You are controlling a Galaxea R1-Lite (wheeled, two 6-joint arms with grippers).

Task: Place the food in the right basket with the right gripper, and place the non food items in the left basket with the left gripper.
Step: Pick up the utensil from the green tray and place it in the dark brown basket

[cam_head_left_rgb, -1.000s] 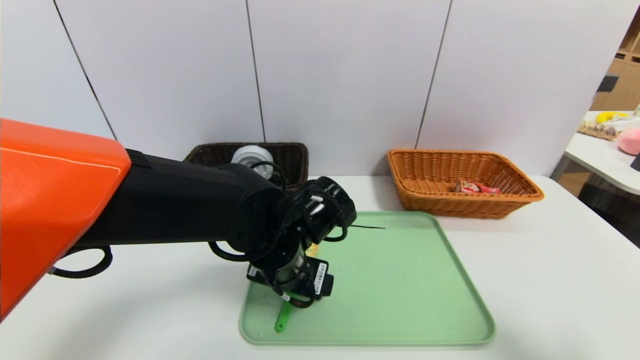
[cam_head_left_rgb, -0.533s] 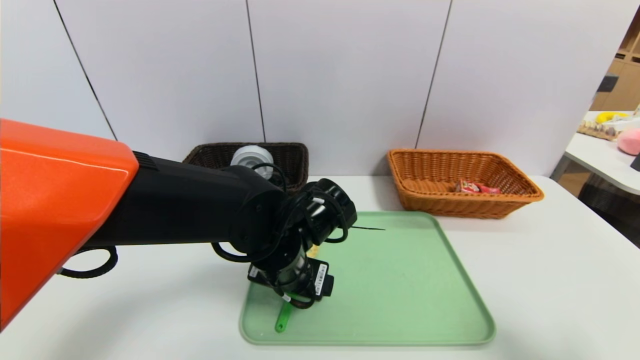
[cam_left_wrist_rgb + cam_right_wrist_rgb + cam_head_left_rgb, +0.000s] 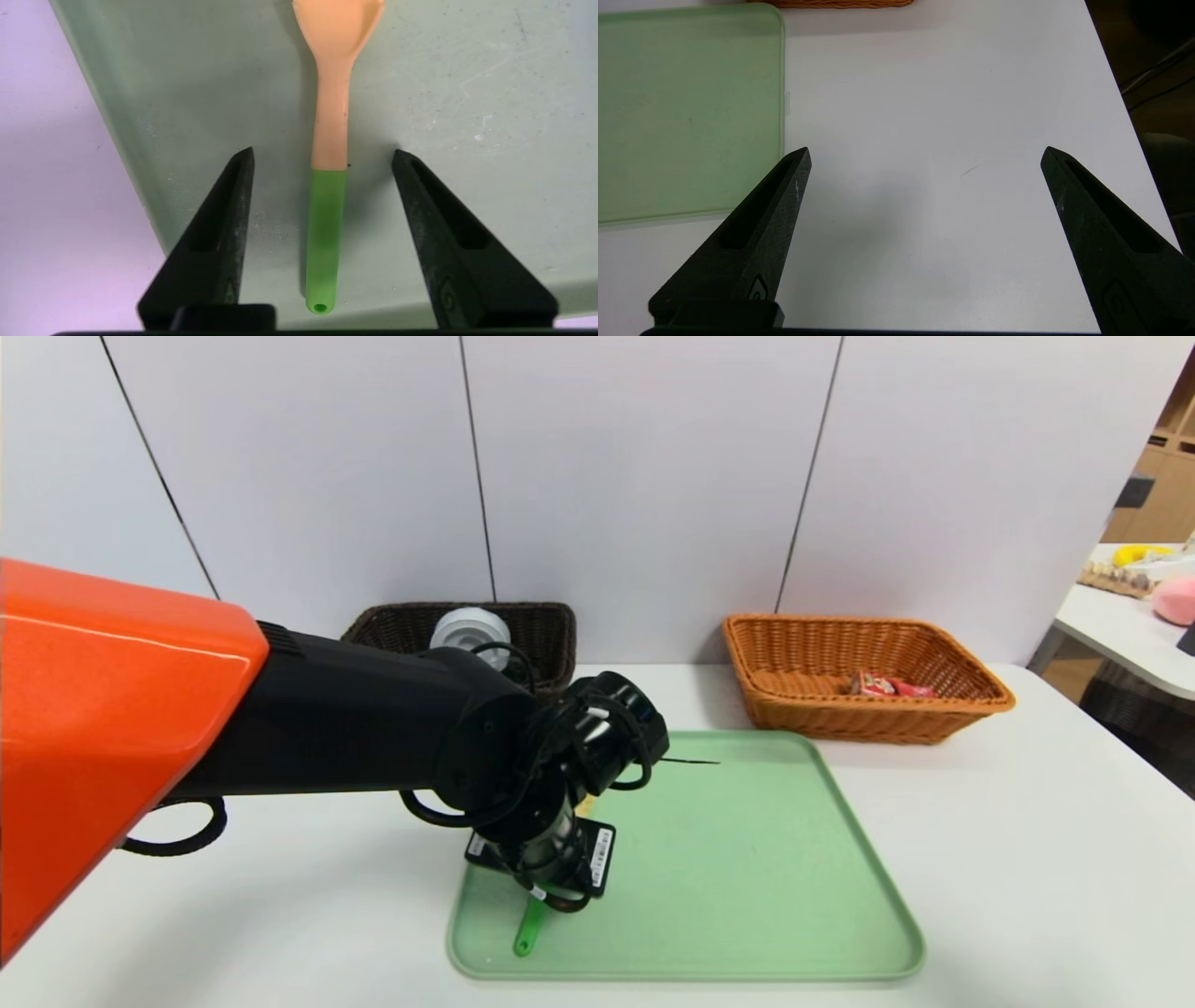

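On green tray [image 3: 738, 859], fork [image 3: 327, 196] lies between left gripper's [image 3: 323, 154] parted fingers; untouched.

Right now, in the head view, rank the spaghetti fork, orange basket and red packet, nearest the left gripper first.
1. Fork: between its jaws.
2. Orange basket: far right, nearest edge.
3. Red packet: inside that basket, farther right.
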